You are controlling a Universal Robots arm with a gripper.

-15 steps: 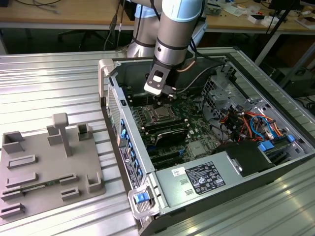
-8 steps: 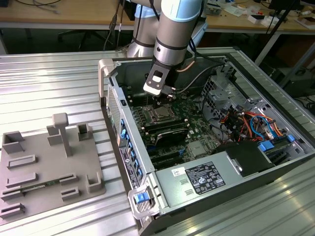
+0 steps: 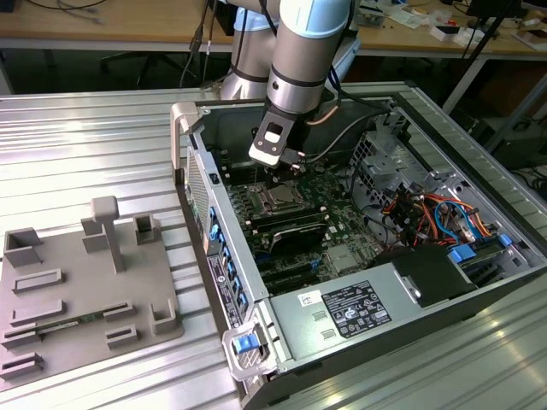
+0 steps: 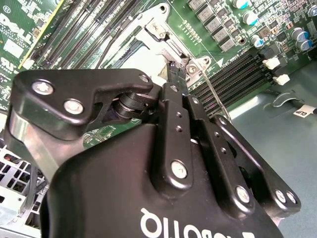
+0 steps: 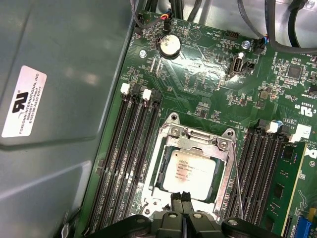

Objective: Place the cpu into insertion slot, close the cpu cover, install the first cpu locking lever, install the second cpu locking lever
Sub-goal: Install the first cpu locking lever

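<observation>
Lying in the insertion slot [image 5: 174, 119] under the cpu cover [image 5: 198, 140], the cpu [image 5: 190, 171] looks seated, while the hand [image 5: 183, 201], fingers together at the slot's edge, could slip sideways and scratch the board [image 5: 198, 74].

A ribbed aluminium tabletop [image 3: 85, 145] spans the near ground; at the far side stands a long wooden workbench [image 3: 111, 21], cables [image 3: 85, 10] lying on it.
</observation>
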